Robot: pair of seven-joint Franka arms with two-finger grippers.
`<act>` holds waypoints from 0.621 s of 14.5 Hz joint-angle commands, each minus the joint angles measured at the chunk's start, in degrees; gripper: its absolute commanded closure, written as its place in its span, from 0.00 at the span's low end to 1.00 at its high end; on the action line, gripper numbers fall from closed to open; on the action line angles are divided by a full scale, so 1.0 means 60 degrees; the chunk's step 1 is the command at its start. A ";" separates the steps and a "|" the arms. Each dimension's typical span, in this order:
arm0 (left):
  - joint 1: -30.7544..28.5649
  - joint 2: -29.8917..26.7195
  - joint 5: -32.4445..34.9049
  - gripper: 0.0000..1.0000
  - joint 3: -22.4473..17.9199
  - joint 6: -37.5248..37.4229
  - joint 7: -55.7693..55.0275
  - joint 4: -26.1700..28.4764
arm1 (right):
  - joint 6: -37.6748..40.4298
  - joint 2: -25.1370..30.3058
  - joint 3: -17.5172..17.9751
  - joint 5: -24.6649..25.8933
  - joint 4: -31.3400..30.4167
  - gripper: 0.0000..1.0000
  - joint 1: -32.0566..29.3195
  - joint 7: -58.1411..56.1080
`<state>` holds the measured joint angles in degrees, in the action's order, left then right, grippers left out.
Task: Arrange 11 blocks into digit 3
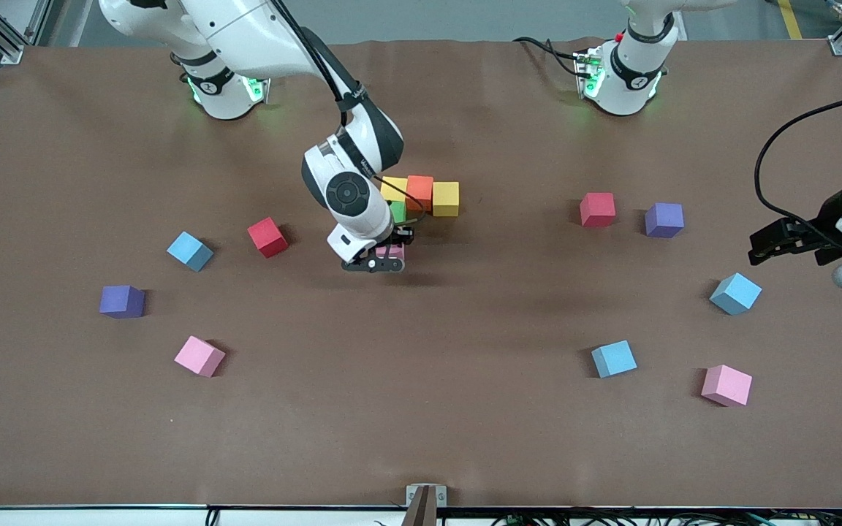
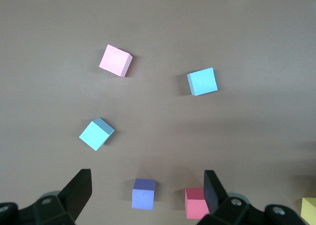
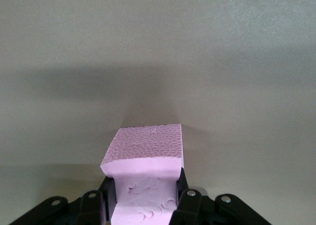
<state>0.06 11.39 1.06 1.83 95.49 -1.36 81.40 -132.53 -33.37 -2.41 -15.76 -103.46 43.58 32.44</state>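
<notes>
Four blocks are gathered near the middle of the counter (image 1: 465, 438): two yellow blocks (image 1: 446, 199), one orange block (image 1: 419, 191) between them and one green block (image 1: 397, 212) just nearer the front camera, partly hidden by the right arm. A fifth, a pink block (image 3: 148, 175), is clamped between the closed fingers of the right gripper (image 1: 384, 259), low over the counter just in front of the green one. Scattered loose are counted two red blocks (image 1: 267, 237), three light blue blocks (image 1: 614, 358) and two more pink blocks (image 1: 200, 356), spread toward both ends of the counter. Two purple cubes (image 1: 664, 220) are also seen, one at each end. The left gripper (image 2: 143, 195) is held wide open and empty above the left arm's end of the counter, where the left arm waits.
</notes>
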 commanded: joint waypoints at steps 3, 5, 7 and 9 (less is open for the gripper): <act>-0.0069 -0.0082 0.0043 0.00 -0.0011 0.0008 -0.0301 -0.0046 | -0.0045 0.0142 0.0168 -0.0244 -0.0292 0.53 -0.0086 -0.0222; -0.0068 -0.0082 0.0043 0.00 -0.0011 0.0008 -0.0330 -0.0046 | -0.0045 0.0142 0.0182 -0.0244 -0.0292 0.53 -0.0086 -0.0222; -0.0068 -0.0082 0.0043 0.00 -0.0011 0.0008 -0.0491 -0.0046 | -0.0030 0.0142 0.0183 -0.0244 -0.0292 0.53 -0.0086 -0.0222; -0.0068 -0.0097 0.0116 0.00 -0.0026 0.0008 -0.0594 -0.0046 | -0.0030 0.0142 0.0183 -0.0244 -0.0292 0.53 -0.0072 -0.0222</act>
<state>-0.51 11.36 1.06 1.83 95.49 -3.89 81.35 -132.43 -33.37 -2.10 -15.76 -103.46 43.58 32.25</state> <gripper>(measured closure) 0.000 0.507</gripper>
